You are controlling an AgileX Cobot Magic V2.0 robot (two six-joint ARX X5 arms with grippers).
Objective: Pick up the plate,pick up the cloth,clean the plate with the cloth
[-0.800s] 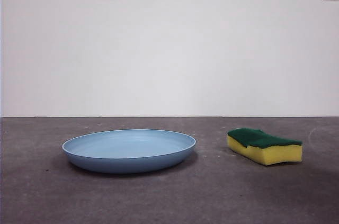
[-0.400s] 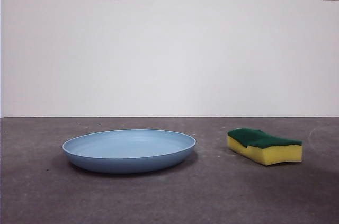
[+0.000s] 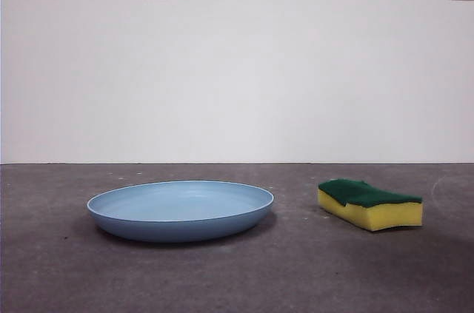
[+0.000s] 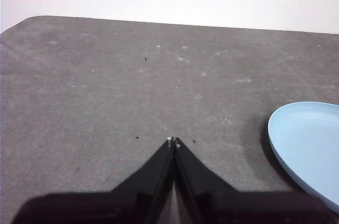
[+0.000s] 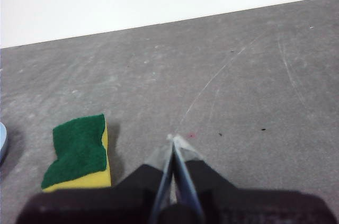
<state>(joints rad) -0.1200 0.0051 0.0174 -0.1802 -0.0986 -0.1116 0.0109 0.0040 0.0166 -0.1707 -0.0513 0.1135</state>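
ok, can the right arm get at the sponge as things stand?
Probably yes. The sponge lies alone on the table, apart from the plate, with nothing between it and the right gripper, whose fingers are shut.

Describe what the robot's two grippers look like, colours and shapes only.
The left gripper has two matte black jaws, broad at the base, tapering to a sharp point with tiny pale specks at the tip. The right gripper has a black base too, but its tapering jaws look pale grey and glossy. No cables or markings show.
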